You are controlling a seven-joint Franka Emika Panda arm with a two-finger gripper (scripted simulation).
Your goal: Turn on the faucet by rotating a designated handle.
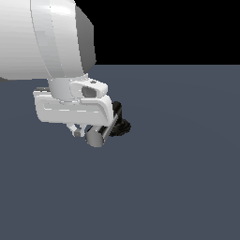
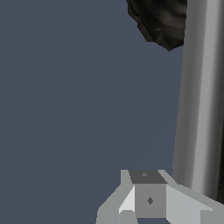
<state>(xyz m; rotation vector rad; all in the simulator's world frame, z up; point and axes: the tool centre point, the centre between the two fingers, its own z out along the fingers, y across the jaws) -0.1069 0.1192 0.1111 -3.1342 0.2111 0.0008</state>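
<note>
Chrome handle (image 2: 199, 100) beside black faucet (image 2: 159, 22)

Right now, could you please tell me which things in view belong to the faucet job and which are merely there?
Belongs to the job:
- faucet, black ribbed base
- handle, chrome bar, beside the gripper
- one of the fingers, seen next to the bar in the wrist view

Merely there:
- grey floor; nothing else lies about

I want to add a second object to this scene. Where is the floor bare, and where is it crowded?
Bare floor spreads along the bottom of the exterior view and across that view's right, beyond the faucet's black base. It is crowded at the exterior view's upper left, where the arm hangs over the chrome handle and the fingers sit beside it.
</note>
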